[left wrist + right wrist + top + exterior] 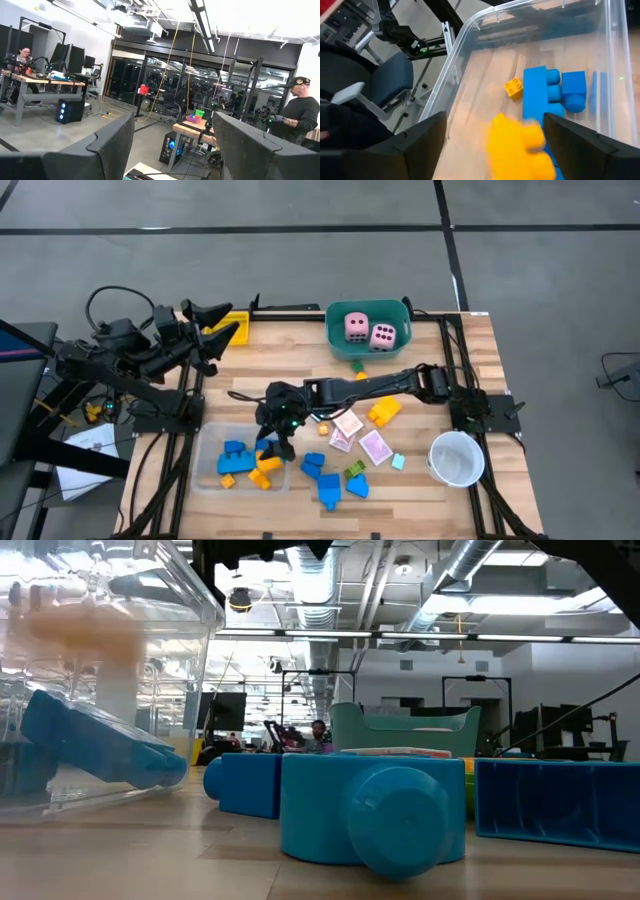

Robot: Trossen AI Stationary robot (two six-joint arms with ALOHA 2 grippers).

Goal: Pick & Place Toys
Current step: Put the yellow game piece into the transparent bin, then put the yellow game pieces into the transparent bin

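No readable text, labels, brands or numbers in any view, pink dice (368, 330) bear only dark dots, cards (361, 437) show faint patterns, nothing legible

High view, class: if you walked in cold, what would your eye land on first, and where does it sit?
Probably the right gripper, stretched across the table over the clear tray at the near left; its wrist view shows a blurred yellow block between open fingers above the blue blocks in the tray. Next, two pink dice in the teal tub at the far edge. The left gripper waits raised at the far left.
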